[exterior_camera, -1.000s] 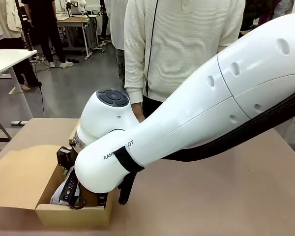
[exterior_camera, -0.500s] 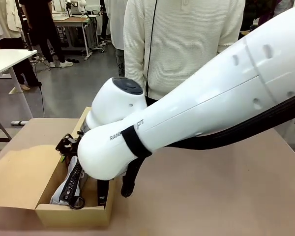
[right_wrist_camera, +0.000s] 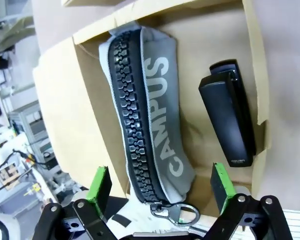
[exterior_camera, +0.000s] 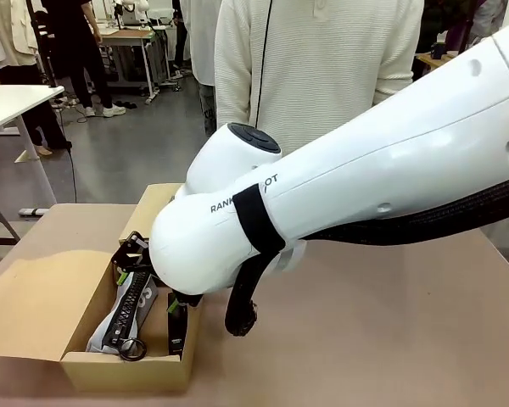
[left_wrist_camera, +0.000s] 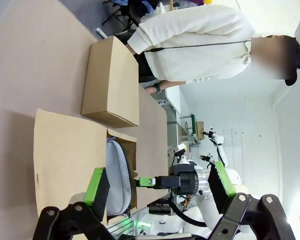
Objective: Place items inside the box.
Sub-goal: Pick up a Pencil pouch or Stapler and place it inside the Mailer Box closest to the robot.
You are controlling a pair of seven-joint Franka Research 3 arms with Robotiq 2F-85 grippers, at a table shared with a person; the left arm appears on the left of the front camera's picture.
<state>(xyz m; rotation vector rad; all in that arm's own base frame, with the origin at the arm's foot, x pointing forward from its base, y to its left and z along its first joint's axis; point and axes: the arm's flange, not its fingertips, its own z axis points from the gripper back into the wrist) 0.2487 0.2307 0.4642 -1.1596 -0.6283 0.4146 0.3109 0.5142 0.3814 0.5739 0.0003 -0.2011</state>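
A cardboard box (exterior_camera: 127,373) sits open at the near left of a brown worktop (exterior_camera: 390,339), with a person (exterior_camera: 314,76) in a cream jumper standing at the far side. The robot's right arm reaches across from the right. Its right gripper (right_wrist_camera: 160,185) hangs just above the box, jaws spread wide and empty. Directly beneath it, inside the box, a grey zip pencil case (right_wrist_camera: 150,115) lettered "CAMPUS" lies lengthwise, with a black stapler (right_wrist_camera: 227,120) just beside it against one wall. The left gripper (left_wrist_camera: 158,182) is held high and well apart, its jaws also spread with nothing between them. From the front the arm hides part of the box, so it is hard to tell whether more lies inside. These two items look placed. A clean next move would be a straight lift, keeping the pads clear of the zip's metal ring (right_wrist_camera: 177,214) and the cardboard walls so nothing drags out.
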